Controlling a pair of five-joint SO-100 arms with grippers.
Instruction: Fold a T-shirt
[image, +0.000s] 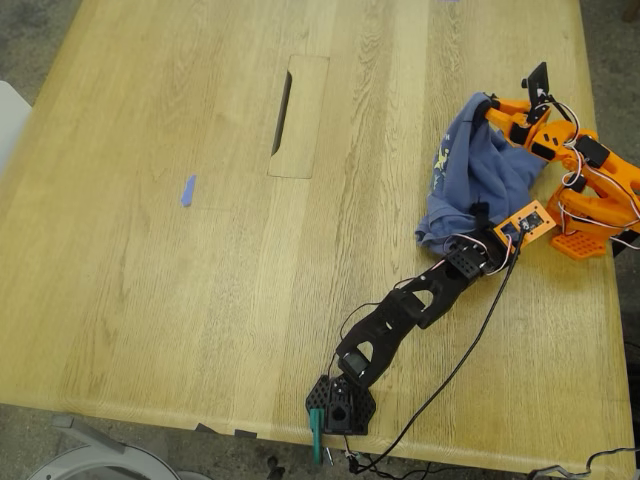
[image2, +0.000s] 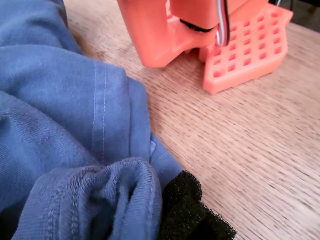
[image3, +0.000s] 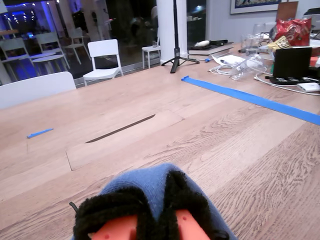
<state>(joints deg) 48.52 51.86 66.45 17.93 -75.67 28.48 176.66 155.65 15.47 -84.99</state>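
Observation:
The blue-purple T-shirt (image: 480, 170) lies bunched in a heap at the exterior view's right, a small yellow-green print (image: 441, 160) showing on its left fold. My first gripper (image: 478, 218), on the black arm, sits at the heap's near edge. In the first wrist view a gathered hem of the T-shirt (image2: 60, 125) is bunched against its black foam pad (image2: 192, 212). My second gripper (image: 492, 103), on the orange arm, holds the heap's far top corner. There, blue fabric of the T-shirt (image3: 150, 182) is pinched between its foam-lined fingers (image3: 107, 210).
A rectangular hatch with a dark slot (image: 297, 117) is set in the wooden table (image: 150, 300). A blue tape scrap (image: 187, 190) lies at the exterior view's left. The orange arm's base (image: 580, 240) stands beside the shirt. The black arm's base (image: 340, 405) and cables (image: 470, 350) are near the front edge.

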